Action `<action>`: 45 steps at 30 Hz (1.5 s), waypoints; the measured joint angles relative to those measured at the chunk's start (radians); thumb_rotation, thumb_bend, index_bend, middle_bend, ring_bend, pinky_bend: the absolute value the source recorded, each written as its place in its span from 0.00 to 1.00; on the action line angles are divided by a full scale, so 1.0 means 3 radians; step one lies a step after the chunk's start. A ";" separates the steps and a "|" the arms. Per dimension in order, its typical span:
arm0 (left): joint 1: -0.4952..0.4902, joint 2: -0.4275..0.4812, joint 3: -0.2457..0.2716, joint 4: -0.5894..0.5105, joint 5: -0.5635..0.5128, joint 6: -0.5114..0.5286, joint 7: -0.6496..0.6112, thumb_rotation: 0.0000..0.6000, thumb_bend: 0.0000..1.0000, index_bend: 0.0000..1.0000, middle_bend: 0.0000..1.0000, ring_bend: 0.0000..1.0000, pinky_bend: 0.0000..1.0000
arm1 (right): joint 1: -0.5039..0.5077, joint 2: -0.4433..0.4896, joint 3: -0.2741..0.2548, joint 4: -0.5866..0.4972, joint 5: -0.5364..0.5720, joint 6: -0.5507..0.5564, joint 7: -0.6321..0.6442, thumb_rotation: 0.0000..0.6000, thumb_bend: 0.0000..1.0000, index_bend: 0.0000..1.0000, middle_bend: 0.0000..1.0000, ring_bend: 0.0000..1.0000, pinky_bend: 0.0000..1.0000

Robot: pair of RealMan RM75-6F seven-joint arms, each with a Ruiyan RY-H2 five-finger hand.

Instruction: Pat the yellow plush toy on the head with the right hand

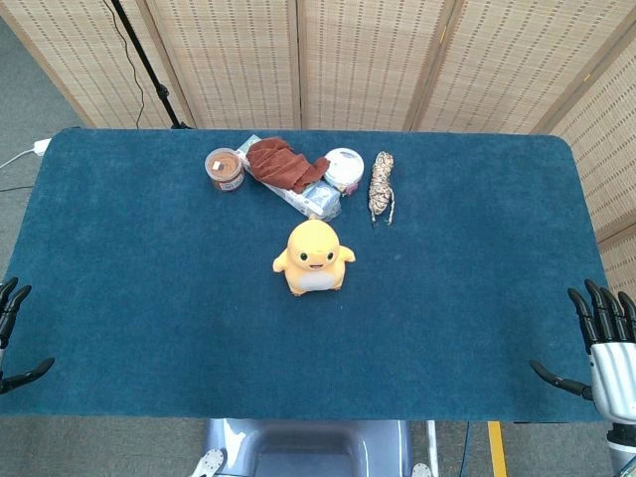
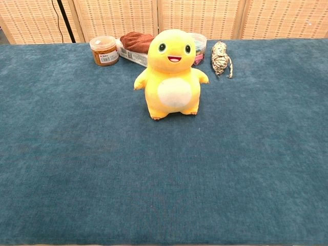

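Note:
The yellow plush toy (image 1: 314, 257) stands upright near the middle of the blue table, facing me; the chest view shows the yellow plush toy (image 2: 172, 73) with its white belly and smiling face. My right hand (image 1: 602, 350) hovers at the table's near right corner, fingers spread, holding nothing, far from the toy. My left hand (image 1: 12, 333) shows only partly at the near left edge, fingers apart and empty. Neither hand appears in the chest view.
Behind the toy lie a brown-lidded jar (image 1: 225, 169), a rust-red cloth (image 1: 284, 163) on a flat packet (image 1: 308, 199), a white round tub (image 1: 344, 167) and a coiled rope (image 1: 381, 186). Woven screens (image 1: 348, 60) close off the back.

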 measured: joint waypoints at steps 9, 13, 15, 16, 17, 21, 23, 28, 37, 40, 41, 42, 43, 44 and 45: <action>0.0000 0.0009 0.0001 -0.0006 -0.0011 -0.0010 -0.0009 1.00 0.00 0.00 0.00 0.00 0.00 | -0.0002 0.0001 0.0001 -0.0009 0.0024 -0.0017 0.0002 0.59 0.00 0.00 0.00 0.00 0.00; 0.0002 0.0013 0.0003 -0.0006 -0.0003 -0.0004 -0.0017 1.00 0.00 0.00 0.00 0.00 0.00 | 0.0001 0.0004 0.0001 -0.0015 0.0023 -0.0020 0.0029 0.61 0.00 0.00 0.00 0.00 0.00; 0.0001 0.0018 0.0004 -0.0005 -0.0002 -0.0006 -0.0027 1.00 0.00 0.00 0.00 0.00 0.00 | 0.0003 0.0008 0.0002 -0.0017 0.0022 -0.0025 0.0036 0.61 0.00 0.00 0.00 0.00 0.00; 0.0001 0.0020 0.0004 -0.0004 -0.0003 -0.0008 -0.0032 1.00 0.00 0.00 0.00 0.00 0.00 | 0.0005 0.0010 0.0000 -0.0018 0.0021 -0.0031 0.0039 0.61 0.00 0.00 0.00 0.00 0.00; 0.0000 0.0023 0.0004 -0.0004 -0.0005 -0.0010 -0.0041 1.00 0.00 0.00 0.00 0.00 0.00 | 0.0011 0.0013 -0.0003 -0.0023 0.0018 -0.0043 0.0044 0.61 0.00 0.00 0.00 0.00 0.00; -0.0009 0.0041 -0.0005 -0.0010 -0.0044 -0.0043 -0.0077 1.00 0.00 0.00 0.00 0.00 0.00 | 0.0065 0.0030 0.0000 -0.0049 -0.0019 -0.0102 0.0095 0.61 0.00 0.00 0.00 0.00 0.00; -0.0014 0.0044 -0.0009 -0.0021 -0.0055 -0.0058 -0.0069 1.00 0.00 0.00 0.00 0.00 0.00 | 0.0120 0.0056 0.0009 -0.0066 -0.0035 -0.0178 0.0118 0.61 0.00 0.00 0.00 0.00 0.00; -0.0024 0.0040 -0.0015 -0.0053 -0.0068 -0.0079 -0.0006 1.00 0.00 0.00 0.00 0.00 0.00 | 0.0373 0.0171 0.0080 -0.0163 -0.0084 -0.0476 0.0165 0.59 0.00 0.02 0.00 0.00 0.00; -0.0022 0.0039 -0.0056 -0.0119 -0.0188 -0.0113 0.0028 1.00 0.00 0.00 0.00 0.00 0.00 | 0.0884 0.0292 0.0398 -0.0730 0.0206 -0.1103 -0.0185 0.56 0.00 0.08 0.00 0.00 0.00; -0.0027 0.0031 -0.0067 -0.0129 -0.0214 -0.0132 0.0057 1.00 0.00 0.00 0.00 0.00 0.00 | 0.1093 0.0294 0.0540 -0.0940 0.0530 -0.1348 -0.0459 0.55 0.00 0.04 0.00 0.00 0.00; -0.0030 0.0028 -0.0069 -0.0132 -0.0223 -0.0141 0.0070 1.00 0.00 0.00 0.00 0.00 0.00 | 0.1188 0.0287 0.0602 -0.1021 0.0683 -0.1437 -0.0590 0.55 0.00 0.03 0.00 0.00 0.00; -0.0036 0.0024 -0.0074 -0.0137 -0.0237 -0.0157 0.0088 1.00 0.00 0.00 0.00 0.00 0.00 | 0.1263 0.0279 0.0652 -0.1077 0.0806 -0.1508 -0.0679 0.55 0.00 0.02 0.00 0.00 0.00; -0.0040 0.0021 -0.0077 -0.0141 -0.0249 -0.0168 0.0101 1.00 0.00 0.00 0.00 0.00 0.00 | 0.1345 0.0269 0.0705 -0.1126 0.0932 -0.1578 -0.0750 0.55 0.00 0.01 0.00 0.00 0.00; -0.0044 0.0019 -0.0081 -0.0146 -0.0260 -0.0178 0.0112 1.00 0.00 0.00 0.00 0.00 0.00 | 0.1467 0.0250 0.0779 -0.1181 0.1099 -0.1675 -0.0822 0.55 0.00 0.01 0.00 0.00 0.00; -0.0050 0.0015 -0.0087 -0.0152 -0.0275 -0.0191 0.0129 1.00 0.00 0.00 0.00 0.00 0.00 | 0.1565 0.0232 0.0835 -0.1216 0.1219 -0.1747 -0.0860 0.55 0.00 0.01 0.00 0.00 0.00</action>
